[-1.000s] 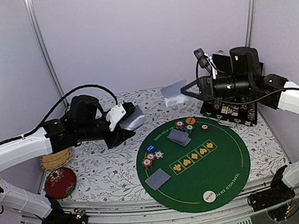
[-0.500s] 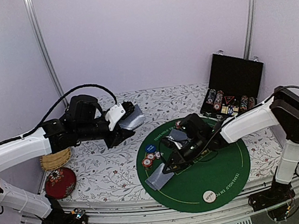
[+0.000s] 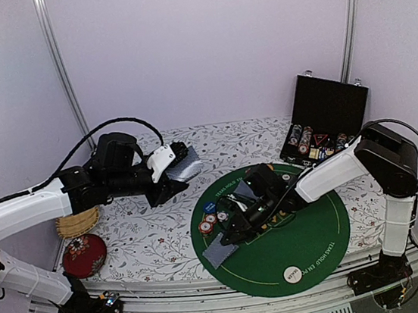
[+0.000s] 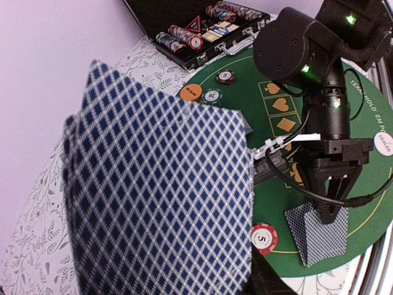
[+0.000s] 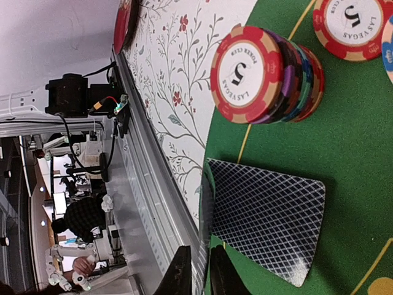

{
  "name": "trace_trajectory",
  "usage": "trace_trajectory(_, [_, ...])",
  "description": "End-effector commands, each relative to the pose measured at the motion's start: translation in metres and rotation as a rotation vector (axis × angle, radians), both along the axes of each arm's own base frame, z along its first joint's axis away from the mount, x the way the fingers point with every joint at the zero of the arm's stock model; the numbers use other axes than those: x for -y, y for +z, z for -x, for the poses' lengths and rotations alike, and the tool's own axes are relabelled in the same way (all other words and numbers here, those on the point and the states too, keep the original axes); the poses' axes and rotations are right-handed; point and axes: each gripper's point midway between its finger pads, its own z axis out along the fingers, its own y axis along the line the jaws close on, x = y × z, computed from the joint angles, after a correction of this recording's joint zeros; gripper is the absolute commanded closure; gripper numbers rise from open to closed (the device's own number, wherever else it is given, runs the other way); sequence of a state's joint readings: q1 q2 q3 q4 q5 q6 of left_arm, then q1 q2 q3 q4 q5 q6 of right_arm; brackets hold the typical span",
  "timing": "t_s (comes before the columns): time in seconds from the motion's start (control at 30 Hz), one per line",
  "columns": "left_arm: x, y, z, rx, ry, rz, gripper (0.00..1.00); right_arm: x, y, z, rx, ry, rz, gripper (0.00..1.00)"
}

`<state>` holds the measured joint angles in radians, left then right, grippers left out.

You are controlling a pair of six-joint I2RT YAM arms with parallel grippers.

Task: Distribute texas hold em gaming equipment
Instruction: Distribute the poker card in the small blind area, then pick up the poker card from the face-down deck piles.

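Observation:
My left gripper (image 3: 171,173) is shut on a deck of grey-blue-backed playing cards (image 3: 186,166), held above the table left of the green mat (image 3: 314,239). The deck (image 4: 159,196) fills the left wrist view and hides the fingers. My right gripper (image 3: 231,237) is low over the mat's left front, opening around one card seen edge-on (image 5: 206,215), just above a dealt card (image 5: 270,227) lying there (image 3: 219,252). A stack of red-white chips (image 5: 258,77) and a blue button (image 3: 210,207) lie beside it. Another card pile (image 3: 247,190) lies further back.
An open black chip case (image 3: 326,127) stands at the back right. A white dealer button (image 3: 291,274) lies at the mat's near edge. A straw basket (image 3: 76,222) and a red cushion (image 3: 84,254) sit at the far left. An orange button (image 4: 191,92) lies near the case.
My right arm has swung down from high at the back to the mat's left front, carrying a card, and now sits low over the dealt card. The left arm has not moved.

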<state>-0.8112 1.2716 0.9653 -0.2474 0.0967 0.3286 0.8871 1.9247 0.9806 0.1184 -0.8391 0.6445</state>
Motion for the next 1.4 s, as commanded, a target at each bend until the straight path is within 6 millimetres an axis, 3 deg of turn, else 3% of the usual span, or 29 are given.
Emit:
trace_trajectory(0.0, [-0.001,0.008,-0.002,0.023,0.005,0.023,0.55,0.0,-0.004,-0.007,0.018,-0.022,0.043,0.83])
trace_trajectory(0.1, [-0.001,0.008,-0.001,0.023,0.003,0.024,0.55,0.006,-0.004,-0.011,0.047,-0.05,0.086,0.7])
trace_trajectory(0.2, [-0.001,0.008,-0.001,0.024,0.003,0.025,0.55,0.014,0.002,-0.02,0.097,-0.098,0.138,0.64])
trace_trajectory(0.3, [-0.001,0.009,-0.001,0.024,0.003,0.025,0.55,0.029,0.013,-0.033,0.175,-0.154,0.208,0.49])
trace_trajectory(0.37, [-0.001,0.009,-0.001,0.025,0.001,0.025,0.55,0.038,0.037,-0.046,0.262,-0.193,0.198,0.36])
trace_trajectory(0.43, [-0.001,0.009,-0.001,0.025,0.002,0.026,0.55,0.044,0.075,-0.06,0.365,-0.231,0.137,0.19])
trace_trajectory(0.47, [0.0,0.009,-0.001,0.024,0.0,0.026,0.55,0.047,0.093,-0.066,0.418,-0.238,0.102,0.05])
trace_trajectory(0.5, [0.0,0.009,-0.001,0.025,-0.001,0.027,0.55,0.048,0.112,-0.07,0.463,-0.239,0.055,0.0])
trace_trajectory(0.67, [0.0,0.008,0.0,0.022,-0.006,0.026,0.55,0.031,0.194,-0.082,0.674,-0.18,-0.175,0.01])
trace_trajectory(0.8, [0.001,0.009,0.001,0.021,-0.01,0.03,0.55,0.008,0.229,-0.096,0.764,-0.167,-0.288,0.01])
trace_trajectory(0.93, [0.002,0.009,0.002,0.016,-0.015,0.031,0.55,-0.017,0.233,-0.104,0.81,-0.142,-0.299,0.01])
trace_trajectory(1.0, [0.002,0.009,0.002,0.017,-0.018,0.031,0.55,-0.03,0.229,-0.107,0.823,-0.122,-0.275,0.06])
trace_trajectory(1.13, [0.002,0.008,0.003,0.017,-0.021,0.031,0.55,-0.041,0.223,-0.113,0.836,-0.102,-0.248,0.24])
trace_trajectory(1.37, [0.003,0.006,0.003,0.013,-0.022,0.028,0.55,-0.033,0.229,-0.113,0.87,-0.112,-0.23,0.64])
